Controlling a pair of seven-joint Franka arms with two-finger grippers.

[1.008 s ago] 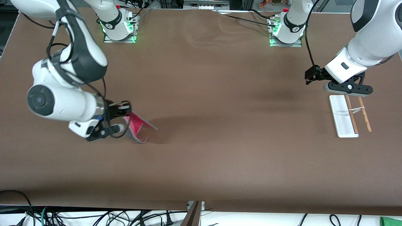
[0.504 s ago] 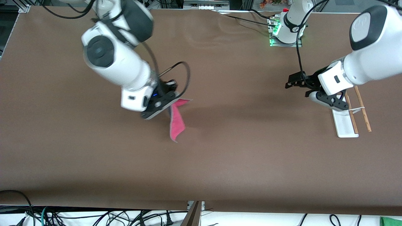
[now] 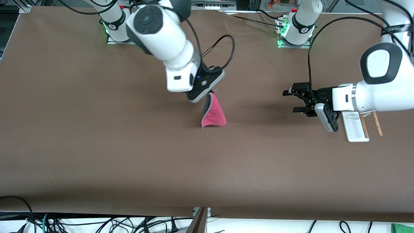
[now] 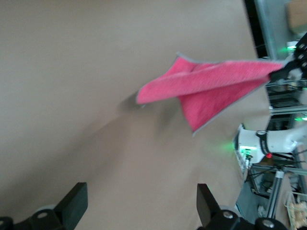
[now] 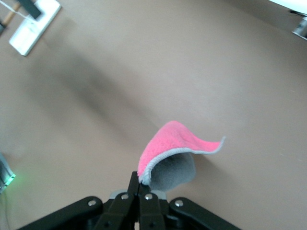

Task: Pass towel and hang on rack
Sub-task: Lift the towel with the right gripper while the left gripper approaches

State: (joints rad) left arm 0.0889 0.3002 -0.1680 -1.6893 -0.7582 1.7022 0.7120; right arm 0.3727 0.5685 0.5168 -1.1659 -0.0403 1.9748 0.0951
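Since the earlier frames the right arm has swung from its own end of the table toward the middle, carrying the towel with it, and the left arm has turned its claw away from the rack toward the middle too.

The brown table fills most of the front view. Over its middle hangs the right claw, its fingers pressed together on one edge of the towel. The towel hangs down from that pinch, pink-red side to the front camera, dark grey side and grey stitched edge showing at the fold. Its lower corner is close to the table; if it touches, I cannot tell.

The left claw hovers over the table at the left arm's end, its fingers spread wide and holding nothing, well apart from the towel.

The rack stands at the left arm's end, partly covered by the left arm: white flat base and two thin wooden rods.
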